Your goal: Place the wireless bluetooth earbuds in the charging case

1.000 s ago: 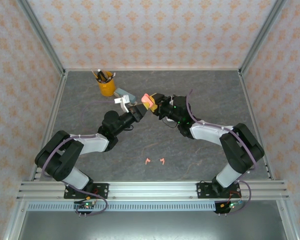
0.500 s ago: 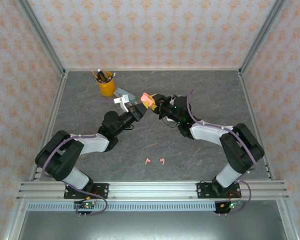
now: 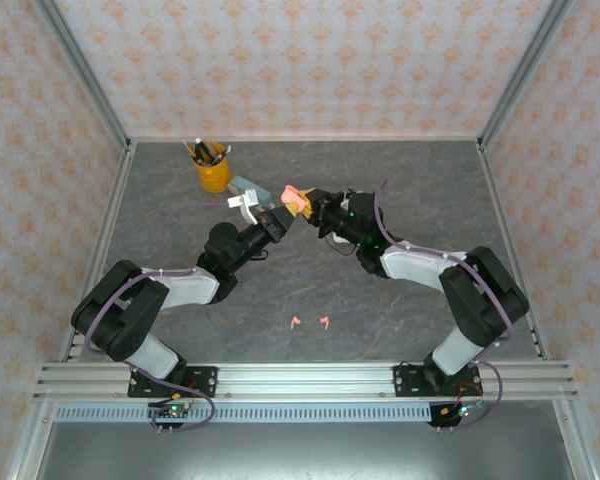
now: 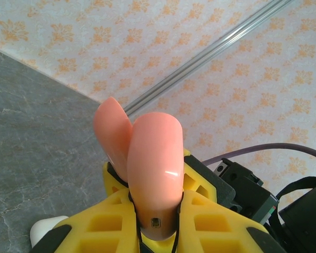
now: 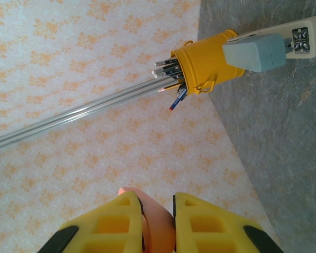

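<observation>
A salmon-pink charging case [image 3: 293, 192] is held in the air over the middle of the table, between both grippers. My left gripper [image 3: 284, 209] is shut on its body [image 4: 152, 153], and the lid [image 4: 111, 132] stands a little ajar. From the other side my right gripper [image 3: 306, 204] is shut on the case [image 5: 159, 227], with its yellow fingers [image 5: 124, 221] pressed to both sides. Two pink earbuds [image 3: 295, 321] [image 3: 324, 321] lie on the table near the front, well away from both grippers.
A yellow cup of pens [image 3: 212, 168] [image 5: 205, 66] stands at the back left. A grey and white block tool [image 3: 244, 190] [image 5: 268, 48] lies beside it. A white rounded thing [image 4: 42, 231] shows below my left fingers. Patterned walls enclose the table.
My right gripper's fingers have come together on the pink case. The case and both arms have hardly shifted.
</observation>
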